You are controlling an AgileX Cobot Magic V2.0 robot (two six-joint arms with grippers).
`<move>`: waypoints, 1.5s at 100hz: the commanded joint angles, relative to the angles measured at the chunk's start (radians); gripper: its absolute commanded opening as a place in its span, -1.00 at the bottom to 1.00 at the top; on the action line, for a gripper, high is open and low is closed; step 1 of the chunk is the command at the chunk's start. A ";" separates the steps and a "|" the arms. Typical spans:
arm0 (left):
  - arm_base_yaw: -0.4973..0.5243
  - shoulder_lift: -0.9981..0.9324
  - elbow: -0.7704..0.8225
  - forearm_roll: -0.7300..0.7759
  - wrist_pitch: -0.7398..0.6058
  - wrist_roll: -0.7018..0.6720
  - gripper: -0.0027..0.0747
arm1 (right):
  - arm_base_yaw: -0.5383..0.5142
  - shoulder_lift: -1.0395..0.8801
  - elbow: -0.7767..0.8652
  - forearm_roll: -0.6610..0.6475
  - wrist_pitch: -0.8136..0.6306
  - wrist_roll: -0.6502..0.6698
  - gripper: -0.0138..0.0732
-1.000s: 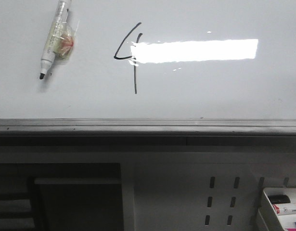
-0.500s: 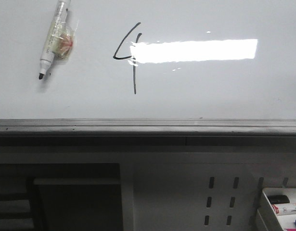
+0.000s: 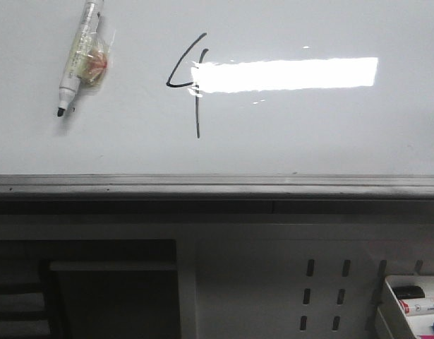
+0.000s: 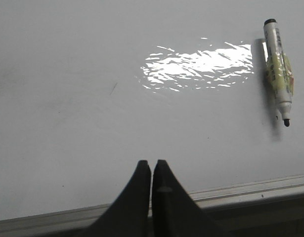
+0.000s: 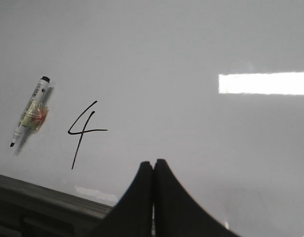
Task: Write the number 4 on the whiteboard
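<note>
Thin black hand-drawn number 4 (image 3: 190,85) sits complete on the glossy white whiteboard (image 3: 308,134), uncapped white-barrelled marker (image 3: 77,58) lying well left of the 4, so writing looks finished; left pincer (image 4: 151,165) and right pincer (image 5: 153,165) both pressed together, empty.

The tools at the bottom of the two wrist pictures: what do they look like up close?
Each shows two matte black fingers, broad at the base and tapering to rounded tips. The left tool and the right tool look alike. No cables, labels or markings show; the arms themselves are out of view.
</note>
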 commanded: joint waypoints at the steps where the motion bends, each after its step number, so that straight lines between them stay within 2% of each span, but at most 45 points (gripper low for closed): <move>1: 0.003 -0.028 0.027 -0.003 -0.069 -0.011 -0.98 | -0.004 0.012 -0.028 0.022 -0.036 -0.006 -0.83; 60: 0.003 -0.028 0.027 -0.003 -0.069 -0.011 -0.98 | -0.004 0.012 -0.028 0.022 -0.036 -0.006 -0.83; 72: 0.003 -0.028 0.027 -0.003 -0.069 -0.011 -0.98 | -0.004 0.012 -0.028 -0.004 -0.087 -0.006 -0.83; 77: 0.003 -0.028 0.027 -0.003 -0.069 -0.011 -0.98 | -0.004 0.012 -0.028 -0.081 -0.120 0.004 -0.83; 81: 0.003 -0.028 0.027 -0.003 -0.069 -0.011 -0.98 | -0.005 0.012 -0.023 -0.175 -0.147 0.070 -0.83; 84: 0.003 -0.028 0.027 -0.003 -0.069 -0.011 -0.98 | -0.007 0.012 -0.016 -0.297 -0.183 0.155 -0.83; 85: 0.003 -0.028 0.027 -0.003 -0.069 -0.011 -0.98 | -0.007 0.012 -0.009 -0.353 -0.198 0.232 -0.83; 86: 0.003 -0.028 0.027 -0.003 -0.069 -0.011 -0.98 | -0.007 0.012 -0.009 -0.353 -0.198 0.232 -0.83; 88: 0.003 -0.028 0.027 -0.003 -0.069 -0.011 -0.98 | -0.007 0.012 0.003 -0.473 -0.224 0.342 -0.83; 91: 0.003 -0.028 0.027 -0.003 -0.069 -0.011 -0.98 | -0.007 0.012 0.012 -0.595 -0.241 0.423 -0.83; 92: 0.003 -0.028 0.027 -0.003 -0.069 -0.011 -0.98 | -0.007 0.012 0.021 -0.654 -0.246 0.500 -0.83; 93: 0.003 -0.028 0.027 -0.003 -0.069 -0.011 -0.98 | -0.007 0.012 0.021 -0.654 -0.246 0.500 -0.83; 98: 0.003 -0.028 0.027 -0.003 -0.069 -0.011 -0.98 | -0.007 0.012 0.041 -0.860 -0.253 0.652 -0.83; 103: 0.003 -0.028 0.027 -0.003 -0.069 -0.011 -0.98 | -0.007 0.012 0.063 -0.991 -0.253 0.783 -0.83; 110: 0.003 -0.028 0.027 -0.003 -0.069 -0.011 -0.98 | -0.009 0.012 0.092 -1.120 -0.253 0.886 -0.83; 119: 0.003 -0.028 0.027 -0.003 -0.069 -0.011 -0.98 | -0.010 0.010 0.122 -1.205 -0.255 0.931 -0.83; 135: 0.003 -0.028 0.027 -0.003 -0.069 -0.011 -0.98 | -0.010 -0.041 0.184 -1.217 -0.267 0.931 -0.83; 138: 0.003 -0.028 0.027 -0.003 -0.069 -0.011 -0.98 | -0.012 -0.061 0.184 -1.221 -0.223 0.936 -0.83; 150: 0.003 -0.028 0.027 -0.003 -0.069 -0.011 -0.98 | -0.017 -0.055 0.184 -1.228 -0.215 0.939 -0.83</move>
